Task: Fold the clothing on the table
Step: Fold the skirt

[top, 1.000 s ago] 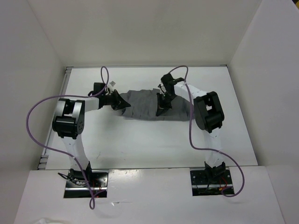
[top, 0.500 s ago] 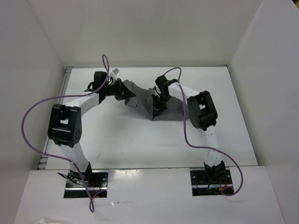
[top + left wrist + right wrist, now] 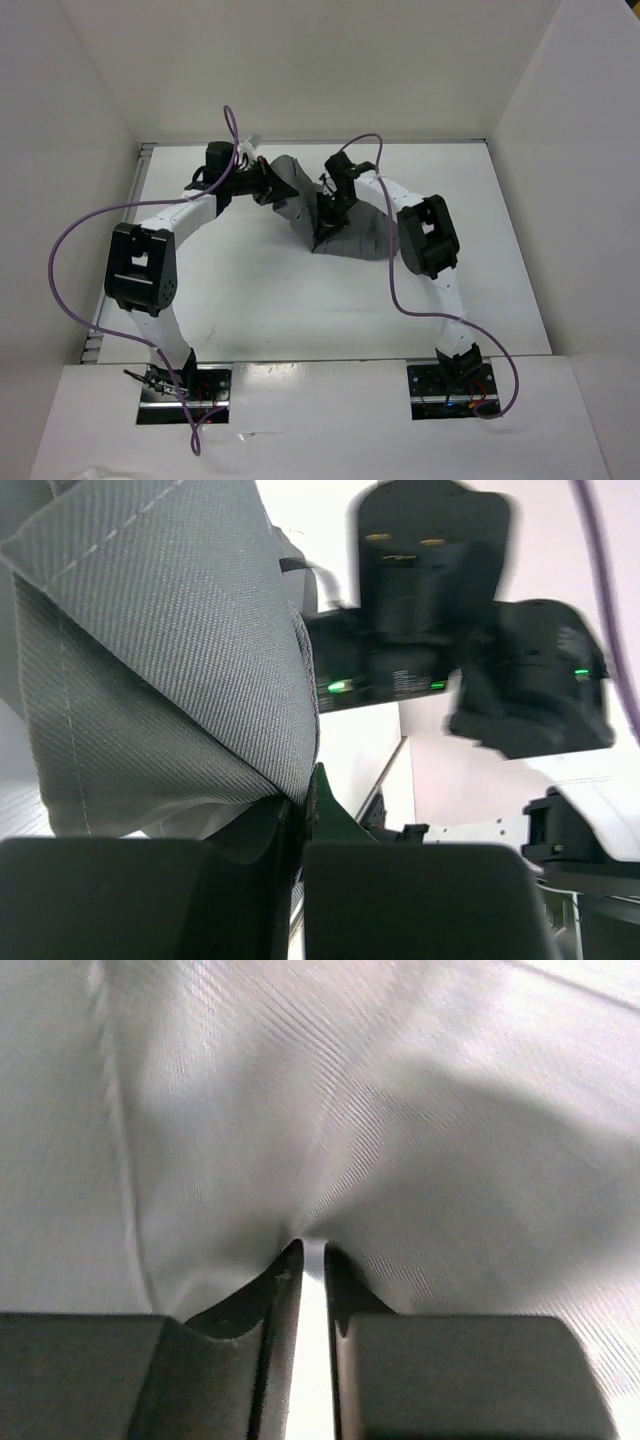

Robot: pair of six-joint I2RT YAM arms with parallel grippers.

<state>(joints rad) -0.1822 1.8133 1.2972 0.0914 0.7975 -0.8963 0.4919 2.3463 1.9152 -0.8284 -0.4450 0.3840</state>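
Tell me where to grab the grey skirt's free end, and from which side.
Probably take the grey skirt by its near right edge, where it lies flat and exposed on the table, coming in low from the right. The left gripper pinches the far left end, and the middle is bunched.

The right arm is blurred in the left wrist view. Grey cloth fills the right wrist view, cut off at the top and sides, washed pale
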